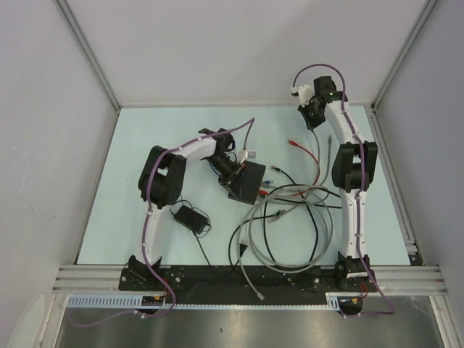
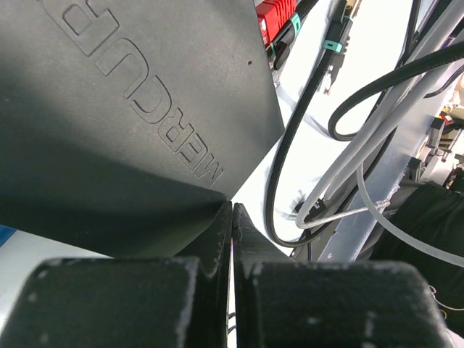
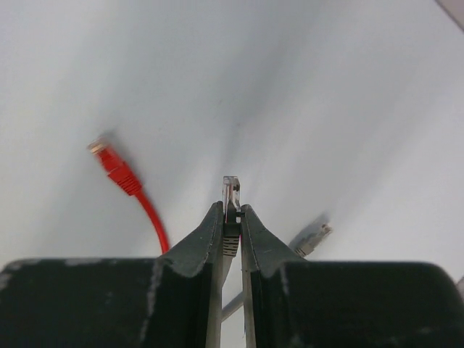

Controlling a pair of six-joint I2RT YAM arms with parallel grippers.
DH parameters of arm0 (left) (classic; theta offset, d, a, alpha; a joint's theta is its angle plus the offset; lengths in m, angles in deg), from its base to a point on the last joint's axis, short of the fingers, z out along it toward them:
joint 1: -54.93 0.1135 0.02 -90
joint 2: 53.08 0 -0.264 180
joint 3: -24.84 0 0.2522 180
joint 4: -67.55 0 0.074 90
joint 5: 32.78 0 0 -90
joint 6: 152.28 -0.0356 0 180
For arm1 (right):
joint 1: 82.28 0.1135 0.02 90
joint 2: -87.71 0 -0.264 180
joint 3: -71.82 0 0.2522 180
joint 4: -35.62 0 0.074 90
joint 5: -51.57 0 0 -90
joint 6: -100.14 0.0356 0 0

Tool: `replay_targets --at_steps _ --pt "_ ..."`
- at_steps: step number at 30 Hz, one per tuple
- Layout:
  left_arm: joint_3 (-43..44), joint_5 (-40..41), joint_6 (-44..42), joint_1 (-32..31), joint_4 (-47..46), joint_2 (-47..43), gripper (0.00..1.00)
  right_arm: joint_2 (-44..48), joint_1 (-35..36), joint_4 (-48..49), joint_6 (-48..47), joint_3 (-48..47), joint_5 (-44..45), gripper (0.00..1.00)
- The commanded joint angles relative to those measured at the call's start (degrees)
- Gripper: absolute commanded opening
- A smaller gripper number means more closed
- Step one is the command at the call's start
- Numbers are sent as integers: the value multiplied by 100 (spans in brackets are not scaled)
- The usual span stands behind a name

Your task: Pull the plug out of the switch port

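The switch [image 1: 250, 181] is a flat matte-black box mid-table; its embossed top [image 2: 123, 109] fills the left wrist view. A red plug [image 2: 275, 18] sits at its right edge, where the ports are. My left gripper [image 1: 233, 180] is shut and empty, its tips [image 2: 233, 206] at the switch's near corner. My right gripper [image 1: 313, 119] is far back on the right, away from the switch. It is shut [image 3: 231, 209] on a clear plug with a black boot [image 3: 230, 192], held above the table.
A loose red plug [image 3: 116, 168] and a grey plug [image 3: 312, 235] lie on the table under the right gripper. Grey and black cables [image 1: 290, 217] coil between switch and right arm. A small black power adapter [image 1: 187, 216] lies front left. Grey walls stand all round.
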Motion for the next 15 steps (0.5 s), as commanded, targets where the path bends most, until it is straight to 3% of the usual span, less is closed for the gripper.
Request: replay_targets --at_steps 1,3,7,12,15 --pt "71 583 -224 -38 -376 166 0 122 21 821 525 127 1051 8" --pt "62 583 -216 -38 -376 175 0 184 -14 866 780 189 984 8" --pt "70 583 -224 -38 -376 184 0 307 -110 577 1149 250 -242 48" --pt "53 583 -233 -38 -367 175 0 736 -199 339 1589 671 -2134 62" --pt "0 601 -224 -38 -367 122 0 1105 -164 522 1650 1426 -3476 61"
